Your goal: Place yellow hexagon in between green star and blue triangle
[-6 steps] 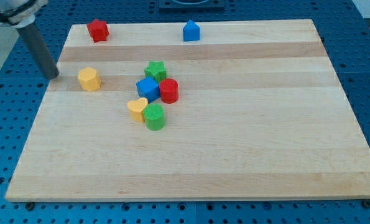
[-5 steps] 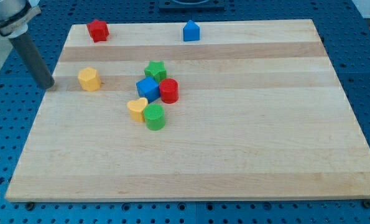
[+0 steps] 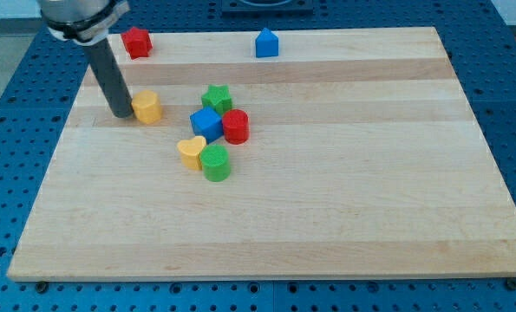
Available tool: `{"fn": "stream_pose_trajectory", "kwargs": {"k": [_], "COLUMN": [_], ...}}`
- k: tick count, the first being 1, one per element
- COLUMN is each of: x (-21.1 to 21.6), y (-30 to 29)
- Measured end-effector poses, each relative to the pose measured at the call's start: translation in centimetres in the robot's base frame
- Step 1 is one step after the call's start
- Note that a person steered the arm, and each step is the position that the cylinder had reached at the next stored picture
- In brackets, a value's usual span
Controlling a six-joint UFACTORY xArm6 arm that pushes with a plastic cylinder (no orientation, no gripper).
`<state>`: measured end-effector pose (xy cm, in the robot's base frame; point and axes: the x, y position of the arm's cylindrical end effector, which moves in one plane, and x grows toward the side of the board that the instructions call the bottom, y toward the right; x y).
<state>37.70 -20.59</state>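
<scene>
The yellow hexagon [image 3: 146, 107] lies on the wooden board's left part. My tip [image 3: 120, 113] touches its left side. The green star [image 3: 216, 97] sits to the hexagon's right, in a cluster at the board's middle. The blue triangle-topped block [image 3: 266, 42] stands apart near the view's top edge of the board, right of the star.
A blue cube [image 3: 205, 124], a red cylinder [image 3: 236, 126], a yellow heart [image 3: 191, 152] and a green cylinder [image 3: 215, 162] cluster just below the green star. A red block [image 3: 137, 42] sits at the board's top left corner. The wooden board [image 3: 370, 191] lies on a blue perforated table.
My tip has moved right from the board's left edge onto the board and pushed the yellow hexagon a little to the right, toward the green star.
</scene>
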Motion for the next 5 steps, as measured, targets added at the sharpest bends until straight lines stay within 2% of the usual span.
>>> {"fn": "stream_pose_trajectory", "kwargs": {"k": [3,5], "x": [-0.1,-3.3], "y": [8.3,12.7]}}
